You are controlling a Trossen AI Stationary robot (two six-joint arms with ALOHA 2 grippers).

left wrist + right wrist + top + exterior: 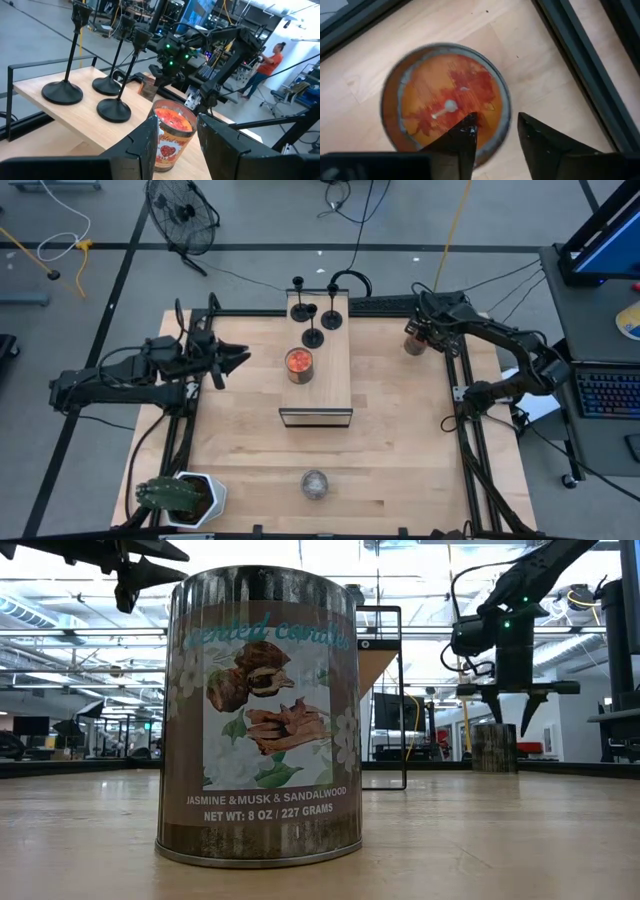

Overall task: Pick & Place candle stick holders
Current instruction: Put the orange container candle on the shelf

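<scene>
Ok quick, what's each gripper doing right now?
Left gripper: open, holding nothing.
Right gripper: closing on the rim of a candle jar, holding nothing.

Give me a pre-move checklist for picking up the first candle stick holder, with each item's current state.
1. Three candle stick holders upright on the raised shelf: ok.
2. Left gripper empty, jaws apart, beside the shelf and facing it: ok.
3. Path from the left gripper to the holders: not ok; in the left wrist view the candle jar on the shelf stands right ahead of the jaws, holders beyond it.
4. Right gripper clear of the shelf: ok; it hangs over the jar at the table's far right corner, jaws closing on its rim.
5. Holder bases free of each other: ok; there are gaps between them.
</scene>
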